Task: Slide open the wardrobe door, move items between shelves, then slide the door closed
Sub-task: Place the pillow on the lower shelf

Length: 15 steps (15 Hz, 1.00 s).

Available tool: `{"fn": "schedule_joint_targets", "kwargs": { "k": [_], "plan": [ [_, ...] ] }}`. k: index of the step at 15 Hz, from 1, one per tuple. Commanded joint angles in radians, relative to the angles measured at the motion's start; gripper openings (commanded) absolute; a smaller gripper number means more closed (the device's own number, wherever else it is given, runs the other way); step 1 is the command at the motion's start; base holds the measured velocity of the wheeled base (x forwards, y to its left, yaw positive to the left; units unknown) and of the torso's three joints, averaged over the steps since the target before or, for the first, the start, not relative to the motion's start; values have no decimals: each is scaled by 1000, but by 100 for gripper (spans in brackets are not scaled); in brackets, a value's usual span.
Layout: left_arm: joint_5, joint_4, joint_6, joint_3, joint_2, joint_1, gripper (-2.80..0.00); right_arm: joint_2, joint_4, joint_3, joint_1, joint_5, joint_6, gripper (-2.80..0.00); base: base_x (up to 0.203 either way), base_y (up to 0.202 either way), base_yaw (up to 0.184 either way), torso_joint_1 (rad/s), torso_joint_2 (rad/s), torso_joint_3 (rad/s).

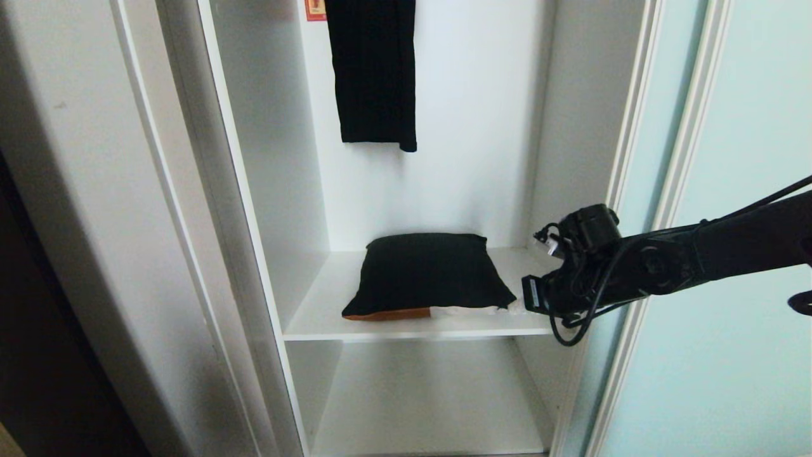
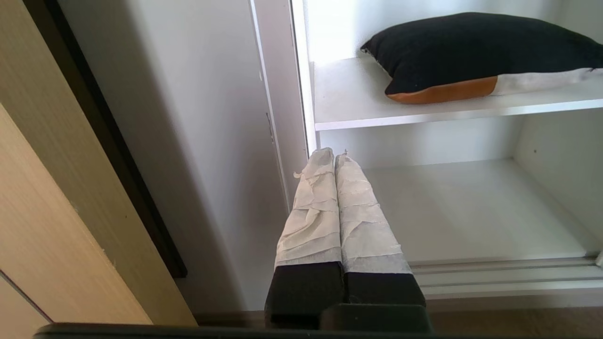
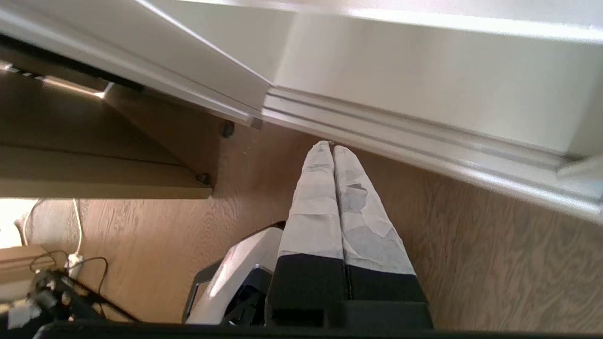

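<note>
- The sliding wardrobe door [image 1: 736, 254], frosted pale aqua, stands slid off to the right, so the white compartment is open: the first step looks done.
- One item, a black bundle [image 1: 428, 273] with orange and white along its front side, lies on the upper shelf [image 1: 317, 324], near that shelf's front edge and about midway along its width.
- The lower shelf [image 1: 431, 406] carries nothing visible; the move and the closing seem left to do.
- No houndstooth bundle shows.
- The right gripper [image 3: 332, 149], jaws pressed together, points at the floor [image 3: 471, 259].
- The left gripper [image 2: 333, 155], jaws pressed together, sits low by the wardrobe post.
- A black garment [image 1: 374, 70] hangs above.
</note>
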Motion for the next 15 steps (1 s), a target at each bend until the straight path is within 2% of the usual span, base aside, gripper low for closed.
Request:
{"fn": "schedule_joint_targets", "kwargs": {
  "k": [1,4,15],
  "plan": [
    [0,0,0,2,2,0,-280,93,1,-48,-6,-11,23,0,0,0,0,0,0,0],
    [0,0,0,2,2,0,-280,154,6,-119,-6,-27,65,0,0,0,0,0,0,0],
    [0,0,0,2,2,0,-280,347,-2,-363,-82,-25,70,0,0,0,0,0,0,0]
  ]
}}
